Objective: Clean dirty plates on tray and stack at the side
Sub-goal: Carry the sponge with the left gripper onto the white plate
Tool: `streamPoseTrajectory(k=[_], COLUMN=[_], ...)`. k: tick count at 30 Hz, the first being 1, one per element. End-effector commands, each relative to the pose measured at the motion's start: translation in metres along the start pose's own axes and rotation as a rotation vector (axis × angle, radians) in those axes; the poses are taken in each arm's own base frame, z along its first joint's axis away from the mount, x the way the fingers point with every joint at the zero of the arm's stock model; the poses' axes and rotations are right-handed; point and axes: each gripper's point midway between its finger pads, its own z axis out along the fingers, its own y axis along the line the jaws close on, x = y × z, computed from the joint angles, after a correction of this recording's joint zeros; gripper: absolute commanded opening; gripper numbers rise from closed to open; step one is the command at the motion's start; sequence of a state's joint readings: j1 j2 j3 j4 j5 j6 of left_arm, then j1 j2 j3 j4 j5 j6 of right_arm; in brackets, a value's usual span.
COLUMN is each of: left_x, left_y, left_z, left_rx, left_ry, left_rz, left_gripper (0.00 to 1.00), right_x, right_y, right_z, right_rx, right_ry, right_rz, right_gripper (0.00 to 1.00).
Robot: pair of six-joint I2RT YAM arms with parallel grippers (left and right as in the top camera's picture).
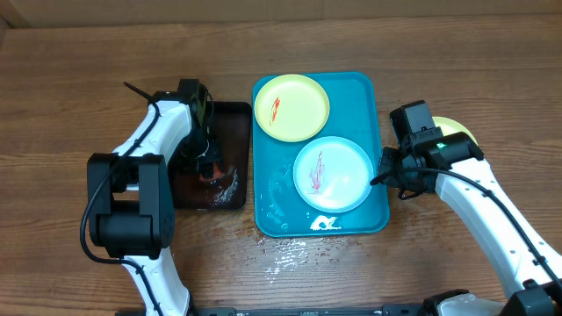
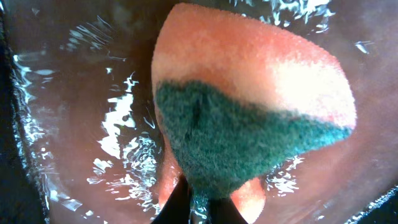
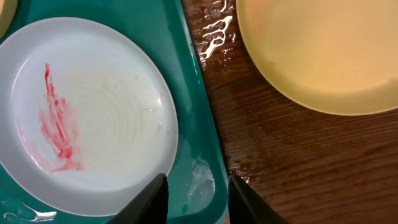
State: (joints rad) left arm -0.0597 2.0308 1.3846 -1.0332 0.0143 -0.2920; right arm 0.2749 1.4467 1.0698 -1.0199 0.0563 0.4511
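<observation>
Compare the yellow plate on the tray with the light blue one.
The yellow plate is pale yellow-green, the light blue plate whitish blue. The yellow plate sits at the far end of the tray, the light blue plate at its near end. The yellow plate's smear is short and orange-red, the light blue plate's longer and pinkish. Both lie flat in the tray, dirty.

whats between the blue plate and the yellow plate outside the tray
The tray rim and a strip of partly wet table, shown in right wrist view; the right gripper hangs above.
</observation>
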Motion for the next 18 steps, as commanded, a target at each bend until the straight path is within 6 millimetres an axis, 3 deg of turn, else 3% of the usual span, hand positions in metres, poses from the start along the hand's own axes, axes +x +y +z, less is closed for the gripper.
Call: streamPoseTrajectory(k=[1,5,6,8,13,18], left_x=[0.001,-0.011,-0.017,-0.022,-0.021,-0.010], left_y=[-0.001,-0.008,-0.016,-0.018,-0.020,-0.032], left_z=[-0.007,-0.048,-0.074,-0.102,-0.163,-0.193], left_rx=[-0.011,0.030,0.071,0.092,0.125,0.170], left_ry=[0.014,-0.064,-0.116,-0.178,-0.298,-0.364], left_rz=[0.007,0.021,0.047,0.056,0.066,0.101], left_gripper=[0.04,0.04,0.04,0.04,0.04,0.04], right_x=[-0.005,-0.007,-0.009,-0.011,-0.021,-0.024], right_y=[0.000,0.001,0.002,0.003,0.003,0.026], right_z=[-0.001,0.007,0.013,0.018,0.029,0.036], right_rx=[0.003,0.010,0.012,0.014,0.011,-0.125], right_ry=[-0.017,-0.004,-0.001,0.002,-0.009,0.008], right_rz=[0.008,0.022,0.036,0.042,0.063,-0.076], right_gripper=[0.36,0.37,0.39,0.41,0.42,0.45])
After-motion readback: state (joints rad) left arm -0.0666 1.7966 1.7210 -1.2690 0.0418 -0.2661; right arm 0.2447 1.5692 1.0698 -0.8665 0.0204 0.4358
